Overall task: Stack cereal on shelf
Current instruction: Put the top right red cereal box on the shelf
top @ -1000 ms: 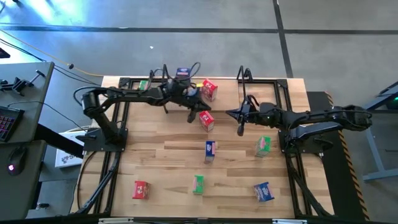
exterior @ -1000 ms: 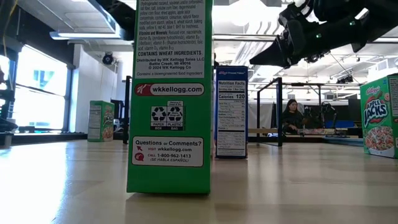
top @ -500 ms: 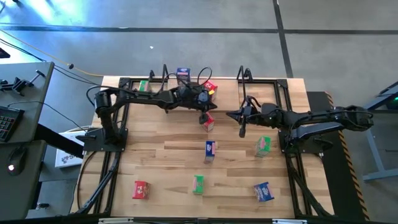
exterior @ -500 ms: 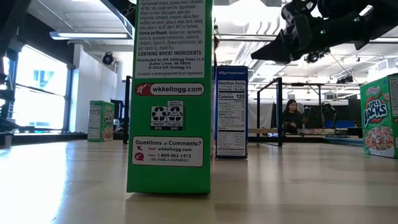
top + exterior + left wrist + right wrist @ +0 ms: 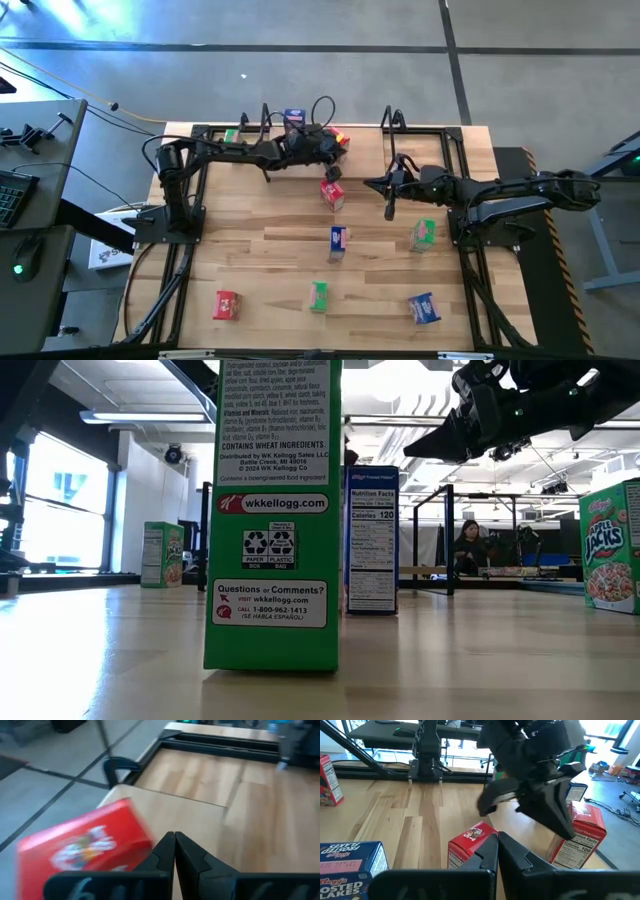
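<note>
A red cereal box (image 5: 85,847) stands on the light shelf board (image 5: 195,815) at the table's far edge, mostly under my left arm in the high view (image 5: 343,139). My left gripper (image 5: 174,842) is shut, its fingers close beside that box on its near side (image 5: 560,810). A blue box (image 5: 293,118) also stands on the shelf, and a green box (image 5: 231,137) on the table left of it. Another red box (image 5: 331,194) stands on the table just in front of my shut right gripper (image 5: 497,845), which waits right of centre (image 5: 388,200). My left gripper has its shut fingers (image 5: 565,820) right beside the red box's near side (image 5: 577,822), slanting down toward the table's right. I cannot tell whether they touch it. The box stands on the shelf board.
On the table stand a blue box (image 5: 338,241), a green box (image 5: 423,234), and near the front edge a red (image 5: 226,304), a green (image 5: 319,295) and a blue box (image 5: 424,308). Black wire frames (image 5: 393,120) rise at the shelf. A person sits far behind the table (image 5: 468,545).
My left gripper has swung from pointing toward the table's near edge over the loose red box to pointing toward the right edge, and has come down beside the red box on the shelf. It now covers most of that box in the high view. It has stayed shut.
</note>
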`<action>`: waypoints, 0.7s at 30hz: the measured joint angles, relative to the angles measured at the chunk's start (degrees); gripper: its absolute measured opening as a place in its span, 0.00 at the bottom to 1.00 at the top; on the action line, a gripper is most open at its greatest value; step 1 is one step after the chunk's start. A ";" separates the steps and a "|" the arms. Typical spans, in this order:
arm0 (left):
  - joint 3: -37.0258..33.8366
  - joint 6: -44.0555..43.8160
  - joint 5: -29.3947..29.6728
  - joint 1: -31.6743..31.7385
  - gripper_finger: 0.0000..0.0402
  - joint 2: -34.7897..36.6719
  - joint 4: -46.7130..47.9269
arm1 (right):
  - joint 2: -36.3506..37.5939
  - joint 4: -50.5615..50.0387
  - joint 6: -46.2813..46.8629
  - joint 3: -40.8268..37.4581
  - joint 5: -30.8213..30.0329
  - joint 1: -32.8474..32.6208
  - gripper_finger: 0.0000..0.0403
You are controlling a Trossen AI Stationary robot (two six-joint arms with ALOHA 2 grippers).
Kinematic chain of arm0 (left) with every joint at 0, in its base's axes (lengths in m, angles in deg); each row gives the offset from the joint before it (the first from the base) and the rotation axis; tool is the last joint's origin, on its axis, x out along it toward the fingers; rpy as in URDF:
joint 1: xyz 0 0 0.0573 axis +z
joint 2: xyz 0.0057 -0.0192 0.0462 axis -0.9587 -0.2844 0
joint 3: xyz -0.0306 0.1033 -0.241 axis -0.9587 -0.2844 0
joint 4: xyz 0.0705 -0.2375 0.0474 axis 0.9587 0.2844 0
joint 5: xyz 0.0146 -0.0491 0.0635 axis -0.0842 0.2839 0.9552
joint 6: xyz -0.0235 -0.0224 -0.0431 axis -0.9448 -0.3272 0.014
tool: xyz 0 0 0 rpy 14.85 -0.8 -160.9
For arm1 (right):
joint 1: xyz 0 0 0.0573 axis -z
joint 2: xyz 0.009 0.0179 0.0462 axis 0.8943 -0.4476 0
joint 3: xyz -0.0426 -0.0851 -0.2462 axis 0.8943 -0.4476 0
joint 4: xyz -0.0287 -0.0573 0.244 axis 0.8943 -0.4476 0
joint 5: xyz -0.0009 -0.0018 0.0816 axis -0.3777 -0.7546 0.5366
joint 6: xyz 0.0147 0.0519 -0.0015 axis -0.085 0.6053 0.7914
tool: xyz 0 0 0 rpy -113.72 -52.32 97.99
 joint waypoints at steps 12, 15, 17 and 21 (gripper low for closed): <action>-0.02 -1.60 0.76 2.45 0.01 0.00 -1.22 | 0.00 0.00 0.22 0.00 -0.02 0.00 0.00; 0.27 0.18 -1.07 2.19 0.01 0.78 -0.52 | 0.00 0.00 0.23 0.00 -0.02 0.00 0.00; 1.98 1.24 -1.44 1.97 0.01 1.20 2.77 | 0.00 -0.02 0.24 0.00 -0.02 0.00 0.00; 6.94 3.86 -1.52 2.00 0.01 1.29 11.63 | -0.02 -0.22 0.24 0.02 -0.02 0.00 0.00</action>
